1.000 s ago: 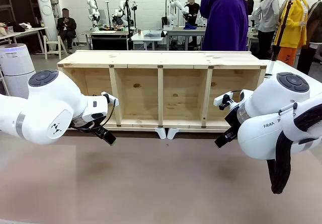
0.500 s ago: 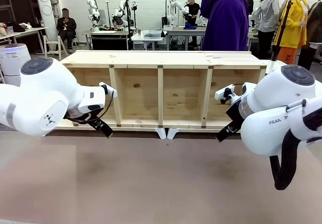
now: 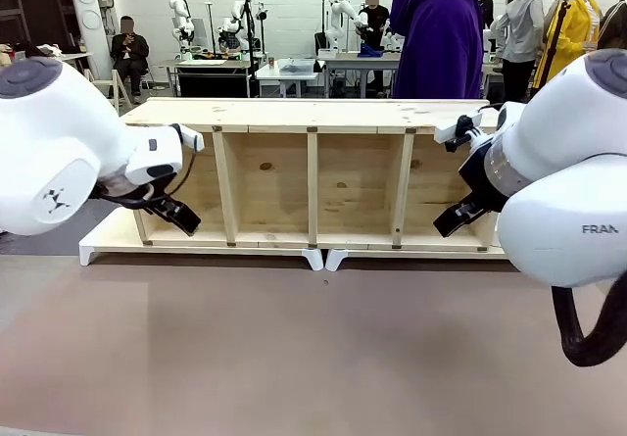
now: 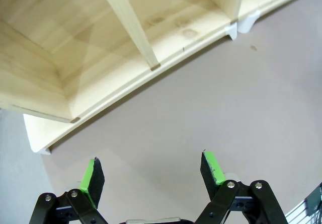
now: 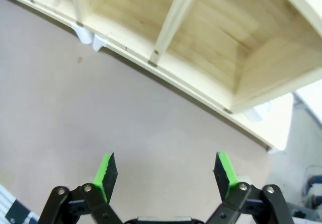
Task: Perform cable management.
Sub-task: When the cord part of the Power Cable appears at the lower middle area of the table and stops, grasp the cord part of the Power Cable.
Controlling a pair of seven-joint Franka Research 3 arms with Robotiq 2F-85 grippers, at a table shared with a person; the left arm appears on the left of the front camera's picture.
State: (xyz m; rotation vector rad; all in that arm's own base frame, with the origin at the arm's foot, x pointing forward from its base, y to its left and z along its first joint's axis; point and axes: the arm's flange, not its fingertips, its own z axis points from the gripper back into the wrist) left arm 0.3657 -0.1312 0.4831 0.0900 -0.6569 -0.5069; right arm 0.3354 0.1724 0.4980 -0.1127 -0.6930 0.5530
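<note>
Left end effector point(image 3: 182, 218): fingers apart, nothing between green pads point(image 4: 92, 176); hangs before the wooden shelf's point(image 3: 313, 113) left end compartment, clear of its front edge.
Right end effector point(image 3: 453, 221): fingers apart, nothing held; before the right end compartment, near the lower front edge.
Wooden shelf: four open compartments, white feet point(image 3: 323, 258) at mid-front.
Surface point(image 3: 313, 358): brown, broad open stretch between both arms.
Person in purple top point(image 3: 441, 34): standing behind the shelf.
Room: workshop, further tables beyond.
Cable position: cannot tell.
</note>
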